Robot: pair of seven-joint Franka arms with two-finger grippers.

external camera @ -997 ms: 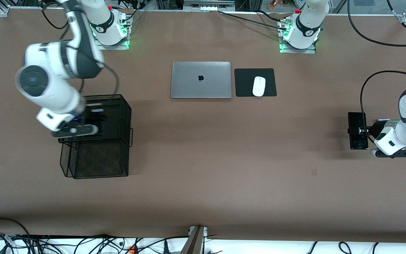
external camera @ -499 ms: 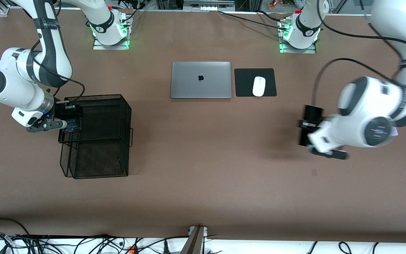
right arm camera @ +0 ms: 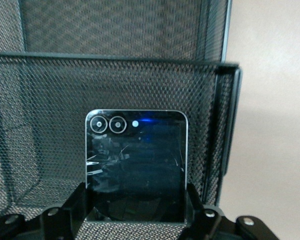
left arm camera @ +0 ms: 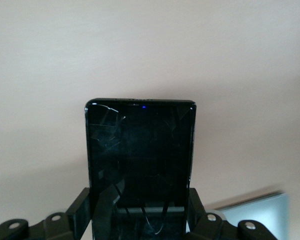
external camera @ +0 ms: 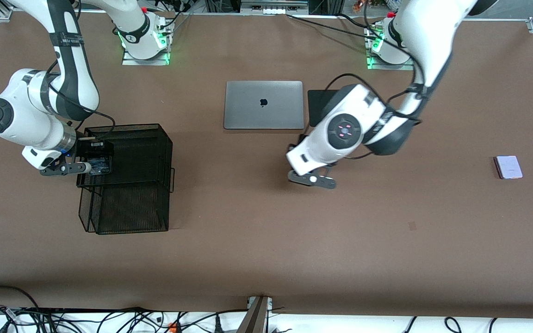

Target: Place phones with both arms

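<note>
My right gripper (right arm camera: 136,200) is shut on a small squarish black phone (right arm camera: 136,160) with two camera rings, held over the edge of the black mesh basket (external camera: 164,134). In the front view that phone (external camera: 101,163) shows at the basket's rim toward the right arm's end of the table. My left gripper (left arm camera: 140,202) is shut on a long slim black phone (left arm camera: 140,150) above bare table near the laptop's corner (left arm camera: 262,215). The left arm's hand (external camera: 315,159) hides most of that phone in the front view. A pale lilac phone (external camera: 508,167) lies flat toward the left arm's end.
A closed silver laptop (external camera: 263,105) lies mid-table, with a black mouse pad (external camera: 317,99) beside it that the left arm partly covers. Cables trail along the table's edge nearest the front camera.
The left arm has swung with the long phone from its end of the table to the middle, uncovering the lilac phone. The right gripper has settled with the small phone at the basket's rim.
</note>
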